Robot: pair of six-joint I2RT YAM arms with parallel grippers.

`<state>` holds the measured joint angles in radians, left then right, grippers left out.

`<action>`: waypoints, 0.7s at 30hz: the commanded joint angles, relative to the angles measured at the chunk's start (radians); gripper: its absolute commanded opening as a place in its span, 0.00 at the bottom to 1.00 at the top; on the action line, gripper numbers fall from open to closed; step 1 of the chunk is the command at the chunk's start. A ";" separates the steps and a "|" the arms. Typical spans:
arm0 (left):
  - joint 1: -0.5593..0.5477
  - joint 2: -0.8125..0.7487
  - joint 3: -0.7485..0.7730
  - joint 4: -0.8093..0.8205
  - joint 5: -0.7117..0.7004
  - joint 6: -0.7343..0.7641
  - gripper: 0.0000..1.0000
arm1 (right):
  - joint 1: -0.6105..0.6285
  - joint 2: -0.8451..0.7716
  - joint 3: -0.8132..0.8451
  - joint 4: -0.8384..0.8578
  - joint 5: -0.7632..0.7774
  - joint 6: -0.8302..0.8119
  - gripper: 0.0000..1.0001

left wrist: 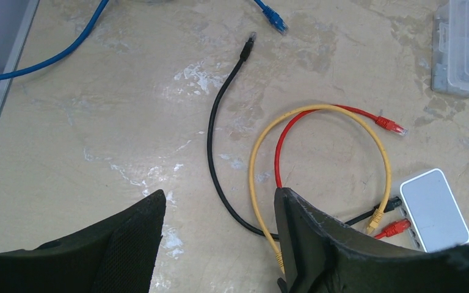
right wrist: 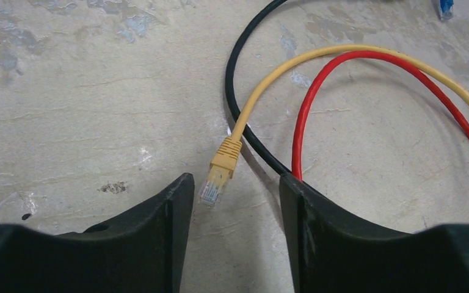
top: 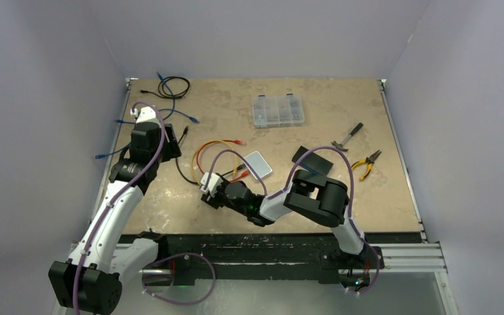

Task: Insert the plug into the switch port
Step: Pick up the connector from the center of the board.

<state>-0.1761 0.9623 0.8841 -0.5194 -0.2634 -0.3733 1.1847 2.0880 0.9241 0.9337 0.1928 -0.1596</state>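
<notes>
The white switch [top: 257, 164] lies mid-table; in the left wrist view the switch [left wrist: 435, 210] has red and black plugs at its left edge. The yellow cable [right wrist: 293, 67] loops over the table and ends in a free yellow plug [right wrist: 221, 173] lying flat. My right gripper [right wrist: 235, 183] stands open low over the table. The plug lies just ahead of the gap between the fingers, close to the left fingertip [right wrist: 180, 189], and nothing is gripped. Farther left, my left gripper [left wrist: 220, 194] is open and empty, above the black cable [left wrist: 217, 165].
A red cable [left wrist: 281, 146] with a free plug [left wrist: 391, 126] and blue cables [top: 170, 113] lie around the loops. A clear parts box [top: 277, 110] sits at the back. Pliers [top: 366, 163], another hand tool [top: 349, 136] and a black block [top: 312, 159] are to the right.
</notes>
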 commanded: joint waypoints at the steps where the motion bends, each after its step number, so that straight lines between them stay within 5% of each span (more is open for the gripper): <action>1: 0.010 -0.017 -0.009 0.012 -0.009 0.020 0.64 | 0.006 -0.003 0.028 0.034 0.033 -0.017 0.51; 8: 0.011 -0.022 -0.011 0.012 0.009 0.023 0.64 | 0.006 -0.084 -0.030 0.052 0.041 -0.019 0.00; 21: 0.012 -0.075 -0.022 0.016 0.037 0.025 0.64 | -0.047 -0.373 -0.006 -0.158 -0.053 -0.117 0.00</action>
<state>-0.1703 0.9260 0.8696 -0.5194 -0.2489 -0.3725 1.1706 1.7947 0.8650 0.8349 0.1818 -0.2230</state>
